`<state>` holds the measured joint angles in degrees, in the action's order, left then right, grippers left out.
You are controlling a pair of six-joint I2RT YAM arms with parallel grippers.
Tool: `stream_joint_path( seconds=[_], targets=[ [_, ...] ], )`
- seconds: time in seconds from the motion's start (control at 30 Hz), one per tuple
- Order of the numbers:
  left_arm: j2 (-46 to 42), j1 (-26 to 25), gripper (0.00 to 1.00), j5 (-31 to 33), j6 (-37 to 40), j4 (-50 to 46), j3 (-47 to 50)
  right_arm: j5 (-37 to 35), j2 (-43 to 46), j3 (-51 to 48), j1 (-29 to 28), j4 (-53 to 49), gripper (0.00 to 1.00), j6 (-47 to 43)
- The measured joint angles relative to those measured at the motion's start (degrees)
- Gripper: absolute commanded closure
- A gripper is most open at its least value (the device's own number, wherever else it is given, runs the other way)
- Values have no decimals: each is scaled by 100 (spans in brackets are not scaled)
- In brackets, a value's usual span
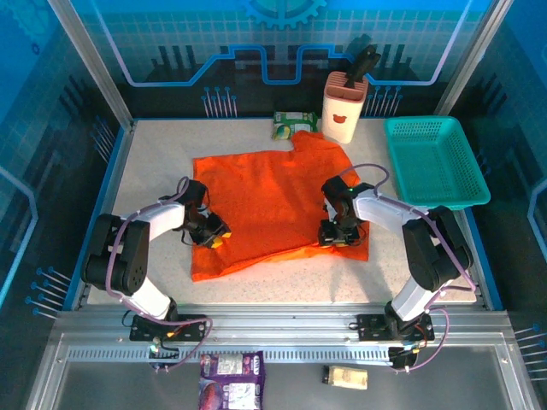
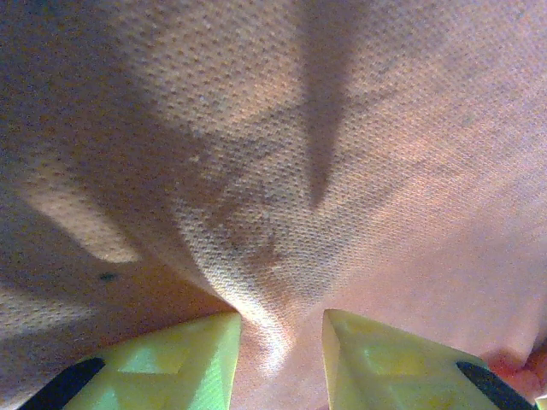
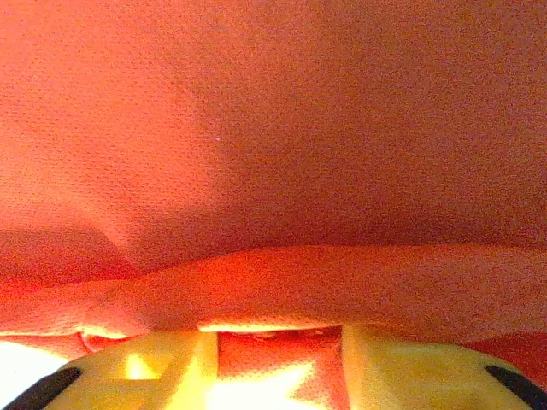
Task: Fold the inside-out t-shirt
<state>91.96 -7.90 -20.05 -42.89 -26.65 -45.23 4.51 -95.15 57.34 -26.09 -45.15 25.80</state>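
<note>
Found the left arm [image 1: 149,224] doubled back at the elbow, forearm lying low over the table [image 1: 154,162] and reaching right, with the left gripper [image 1: 219,240] pressed down on the near left part of the t-shirt [image 1: 269,196]. From the left wrist, saw its yellow fingers [image 2: 179,363] standing apart over a raised ridge of the orange cloth.

Found the right arm [image 1: 402,213] in the mirrored pose, elbow out beside the teal basket [image 1: 432,158], forearm reaching left, right gripper [image 1: 339,239] pointing down at the shirt's near right edge. From the right wrist, saw its fingers [image 3: 145,371] standing apart with cloth lying in the gap and a fold draped across the tips. The cloth was loose, not clamped.

Saw the t-shirt spread flat mid-table between both arms, long axis running left to right, slightly skewed with the left end nearer. Noted one flap jutting out at the far right corner, near a tall white holder [image 1: 344,107]. Could not tell collar from hem.
</note>
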Motion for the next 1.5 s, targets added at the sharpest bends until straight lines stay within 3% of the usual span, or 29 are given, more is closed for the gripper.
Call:
stream_joint_path(
  seconds=[0.1,0.27,0.57,0.93,1.23,1.5],
  targets=[
    [2,0,67,2,2,0,0,151,28,-210,0,31,44,55],
    [15,0,67,0,0,2,0,240,120,-407,-11,26,45,118],
    [24,0,67,-2,2,0,-4,81,483,-380,-15,68,68,144],
    [24,0,66,-2,2,0,-4,118,184,-358,-15,284,71,122],
    [24,0,67,0,2,0,-4,308,199,-369,-15,361,99,197],
    [24,0,67,2,2,0,-4,306,957,-367,-107,-52,100,393]
  ],
)
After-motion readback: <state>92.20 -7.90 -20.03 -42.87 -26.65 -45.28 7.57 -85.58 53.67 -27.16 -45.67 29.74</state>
